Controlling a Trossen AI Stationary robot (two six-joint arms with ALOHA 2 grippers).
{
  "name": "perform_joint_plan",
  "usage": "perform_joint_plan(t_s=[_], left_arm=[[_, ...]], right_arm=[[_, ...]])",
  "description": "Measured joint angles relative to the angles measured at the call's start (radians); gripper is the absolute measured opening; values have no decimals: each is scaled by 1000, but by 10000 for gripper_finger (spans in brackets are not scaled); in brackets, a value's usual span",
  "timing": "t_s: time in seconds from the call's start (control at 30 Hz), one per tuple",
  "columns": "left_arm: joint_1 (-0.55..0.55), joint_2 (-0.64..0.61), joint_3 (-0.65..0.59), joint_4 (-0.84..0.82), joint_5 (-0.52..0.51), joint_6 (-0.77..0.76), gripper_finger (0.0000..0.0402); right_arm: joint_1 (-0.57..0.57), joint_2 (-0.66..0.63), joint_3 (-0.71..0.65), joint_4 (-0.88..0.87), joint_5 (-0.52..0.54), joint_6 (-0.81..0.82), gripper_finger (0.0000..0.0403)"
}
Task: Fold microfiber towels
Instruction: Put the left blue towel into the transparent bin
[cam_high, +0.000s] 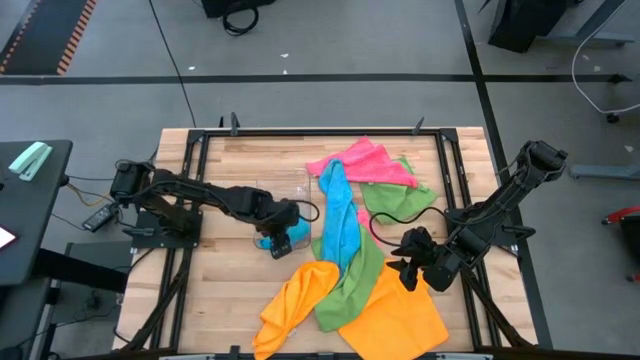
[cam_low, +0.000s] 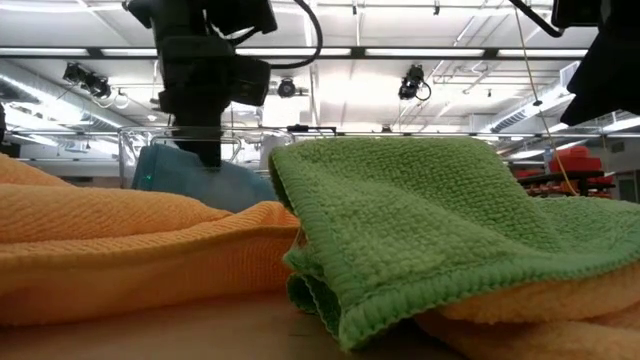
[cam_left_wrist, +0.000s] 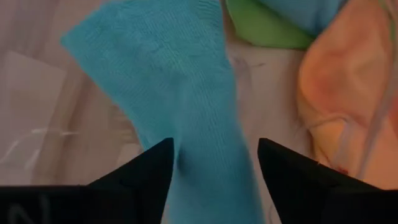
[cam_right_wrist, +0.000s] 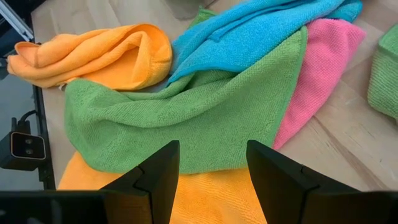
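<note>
A: Where is the left gripper (cam_high: 279, 243)?
B: Left of centre in the high view, low over the wood table (cam_high: 230, 290). Its fingers (cam_left_wrist: 146, 171) stand spread, one on each side of a blue towel (cam_left_wrist: 180, 93) that runs between them in the left wrist view. Whether they actually touch the cloth, I cannot tell.

A: And the other towels?
B: A heap at centre and lower right of the high view. A long blue towel (cam_high: 338, 220) runs down the middle, a green towel (cam_high: 352, 285) below it, and an orange towel (cam_high: 400, 315) spread flat at the lower edge. A second orange towel (cam_high: 292, 300) lies bunched at lower centre. A pink towel (cam_high: 362, 162) sits at upper centre, with another green towel (cam_high: 395, 198) just right of it.

A: The right gripper (cam_high: 408, 270)?
B: Right of centre, over the heap's right side. Its fingers (cam_right_wrist: 158, 168) are apart and pinch nothing; the green and orange cloths lie beyond them in the right wrist view.

A: Anything else?
B: A clear tray (cam_high: 290, 190) lies under the left gripper.
</note>
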Motion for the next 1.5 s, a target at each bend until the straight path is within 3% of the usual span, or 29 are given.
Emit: perform_joint_plan(t_s=[0.37,0.7,0.83,1.2,1.5], left_arm=[[-16,75,0,48,-29,-9,273],[-16,127,0,46,-28,-33,351],[-21,142,0,51,-10,-35,362],[-49,145,1,58,30,-8,286],[-51,146,10,58,61,6,178]], right_arm=[[0,0,0,8,0,-5,196],[0,0,0,8,0,-5,196],[0,0,0,8,0,-5,196],[-7,0,0,9,1,-13,196],[-7,0,0,10,0,-13,196]])
